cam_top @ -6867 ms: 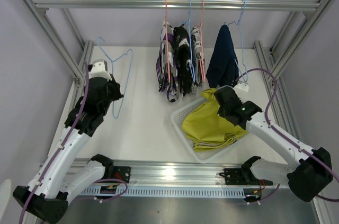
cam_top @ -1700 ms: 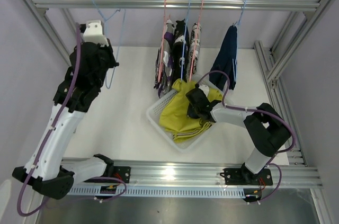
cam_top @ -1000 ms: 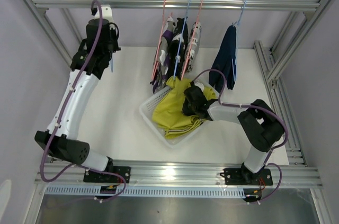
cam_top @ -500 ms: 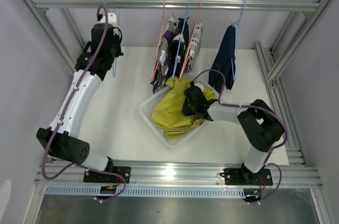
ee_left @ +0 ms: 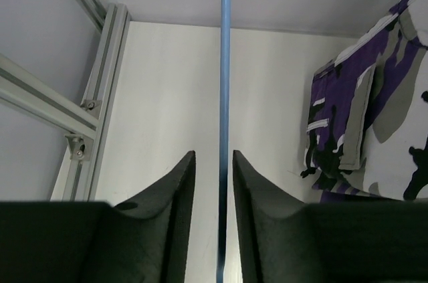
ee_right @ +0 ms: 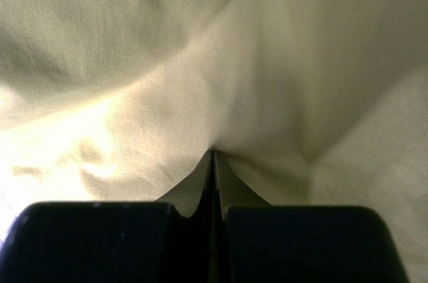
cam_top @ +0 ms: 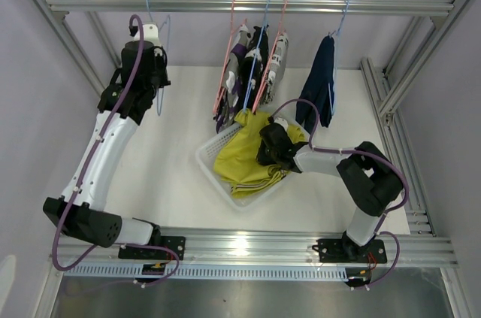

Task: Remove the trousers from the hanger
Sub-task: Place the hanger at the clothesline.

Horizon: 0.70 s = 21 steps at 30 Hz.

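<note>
— Where are the trousers?

— Four pairs hang from the rail (cam_top: 301,6) across the back. The purple-white-black pair (cam_top: 233,83), the black-and-white splatter pair (cam_top: 256,49) and the grey-white pair (cam_top: 278,59) are bunched together in the middle, each on its own hanger. The navy pair (cam_top: 319,81) is by itself further right. The yellow trousers (cam_top: 237,164) are off the hangers, heaped in the white basket (cam_top: 213,180) on the table (cam_top: 173,152), just below the three patterned pairs.

— What's the right gripper (ee_right: 213,152) up to?

— It's down on the yellow heap, at the basket's right side. The jaws are pressed tight together, and on its wrist camera creases in the yellow cloth run straight into the tips, so a fold looks nipped there.

— And the left?

— That arm reaches high towards the left end of the rail, where an empty blue hanger (ee_left: 225,62) hangs. The left gripper (ee_left: 214,157) has its jaws a little apart, with the hanger's wire running between them. There's a clear gap on one side and the wire sits close to the other finger (ee_left: 257,196); it isn't clamped.
</note>
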{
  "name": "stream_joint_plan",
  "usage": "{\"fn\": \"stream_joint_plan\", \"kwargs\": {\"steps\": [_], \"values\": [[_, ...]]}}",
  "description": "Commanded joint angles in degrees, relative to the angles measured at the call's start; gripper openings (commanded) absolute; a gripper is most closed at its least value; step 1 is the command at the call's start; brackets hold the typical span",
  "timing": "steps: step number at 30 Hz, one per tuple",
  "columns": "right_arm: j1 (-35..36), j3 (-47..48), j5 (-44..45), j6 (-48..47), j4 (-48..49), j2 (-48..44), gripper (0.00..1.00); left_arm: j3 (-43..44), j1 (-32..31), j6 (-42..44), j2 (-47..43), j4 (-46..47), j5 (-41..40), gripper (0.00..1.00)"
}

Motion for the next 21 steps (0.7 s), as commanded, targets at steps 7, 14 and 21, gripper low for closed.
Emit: {"fn": "stream_joint_plan", "kwargs": {"steps": [7, 14, 21], "values": [[1.3, -3.0, -1.7, -1.8, -10.4, 2.9, 0.0, -2.8, 0.3, -1.8, -3.7, -0.2, -0.1, 0.63], [1.6, -2.5, -0.9, -2.0, -12.2, 1.6, 0.0, -5.3, 0.1, -4.5, -7.2, -1.6, 1.2, 0.74], [2.4, -0.6, 3.1, -2.1, -17.2, -3.1, 0.0, -9.1, -0.9, -8.6, -14.1, -2.0, 4.6, 0.87]]}}
